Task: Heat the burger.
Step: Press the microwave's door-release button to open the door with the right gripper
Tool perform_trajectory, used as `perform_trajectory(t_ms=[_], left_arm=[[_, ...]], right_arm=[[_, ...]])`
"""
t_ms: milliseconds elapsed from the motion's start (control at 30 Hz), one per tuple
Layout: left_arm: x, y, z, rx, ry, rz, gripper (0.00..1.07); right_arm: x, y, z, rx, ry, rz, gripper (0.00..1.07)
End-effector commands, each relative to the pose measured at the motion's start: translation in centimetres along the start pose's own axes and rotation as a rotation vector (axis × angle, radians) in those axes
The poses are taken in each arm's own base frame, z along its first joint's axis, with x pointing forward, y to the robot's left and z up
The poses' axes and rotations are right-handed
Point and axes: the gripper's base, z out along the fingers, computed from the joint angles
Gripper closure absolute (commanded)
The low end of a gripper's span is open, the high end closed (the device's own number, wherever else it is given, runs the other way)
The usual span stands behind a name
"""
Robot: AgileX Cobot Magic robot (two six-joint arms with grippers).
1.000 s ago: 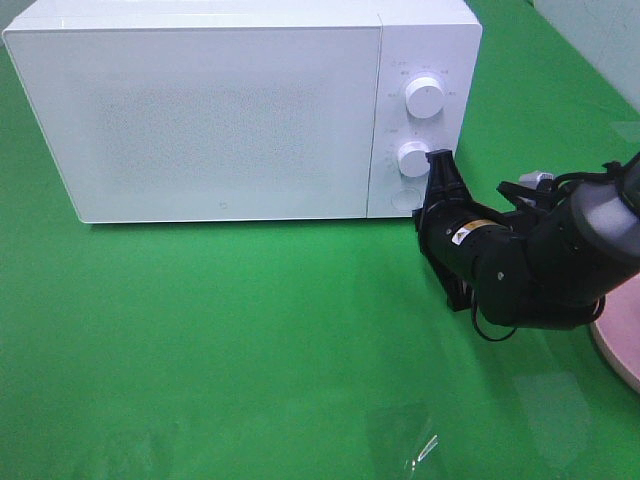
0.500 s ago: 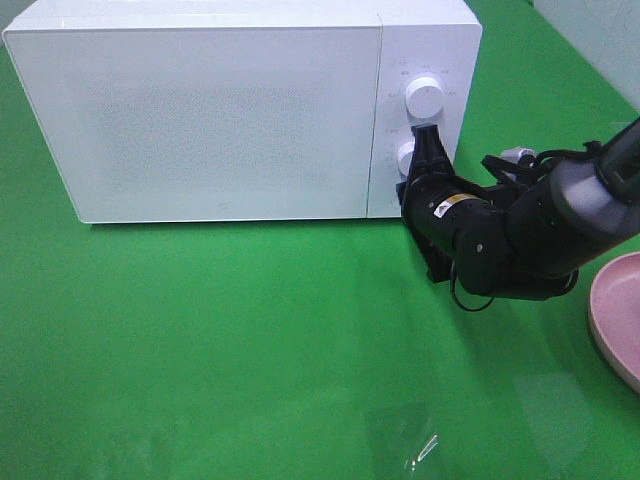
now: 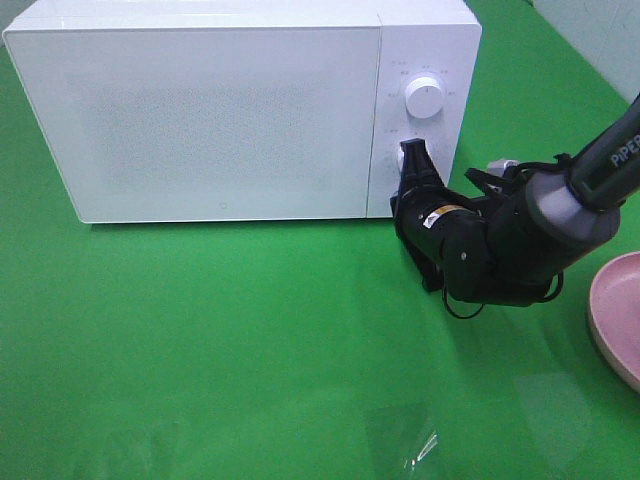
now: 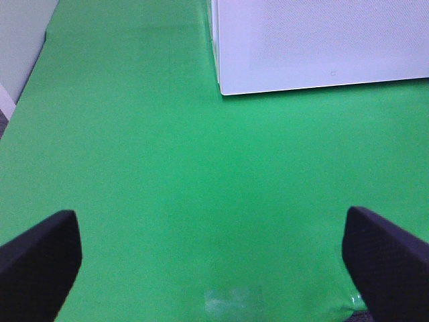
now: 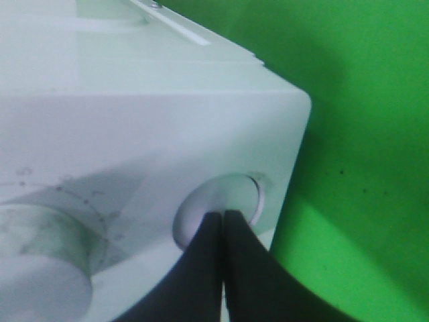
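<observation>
The burger is out of view. A white microwave (image 3: 220,110) stands at the back with its door closed. My right gripper (image 3: 407,180) is shut, and its fingertips rest against the lower part of the control panel, covering the lower knob from above. In the right wrist view the shut right gripper (image 5: 223,218) touches the round button (image 5: 234,191) beside the lower knob (image 5: 33,268). My left gripper (image 4: 214,268) hangs open over bare green cloth, with nothing between its fingers (image 4: 40,258), and the microwave (image 4: 322,40) is ahead of it.
The upper knob (image 3: 424,97) shows above the right gripper. An empty pink plate (image 3: 620,310) lies at the right edge of the table. A scrap of clear film (image 3: 420,450) lies on the green cloth near the front.
The right arm has swung left toward the microwave's panel, bringing its shut tips onto the round button. The pink plate is now uncovered. The left gripper is unchanged.
</observation>
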Motion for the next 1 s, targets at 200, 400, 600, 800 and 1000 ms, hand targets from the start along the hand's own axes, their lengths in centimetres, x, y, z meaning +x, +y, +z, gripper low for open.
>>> perform_trajectory(t_ms=[200, 400, 600, 800, 1000], left_arm=[[0.0, 0.0, -0.2, -0.003, -0.032, 0.002, 0.09], [0.0, 0.0, -0.2, -0.003, -0.032, 0.002, 0.09], [0.0, 0.0, -0.2, -0.003, -0.032, 0.002, 0.09], [0.0, 0.0, -0.2, -0.003, -0.032, 0.002, 0.09], [0.0, 0.0, -0.2, -0.003, -0.032, 0.002, 0.09]], right_arm=[[-1.5, 2.8, 0.5, -0.204, -0.103, -0.007, 1.07], [-1.7, 3.0, 0.5, -0.221, -0.119, 0.001, 1.07], [-1.7, 3.7, 1.0, -0.253, -0.141, 0.004, 1.07], [-2.2, 4.8, 1.6, -0.294, -0.181, -0.01, 1.07], [-3.4, 6.0, 3.1, -0.345, -0.204, -0.046, 1.07]])
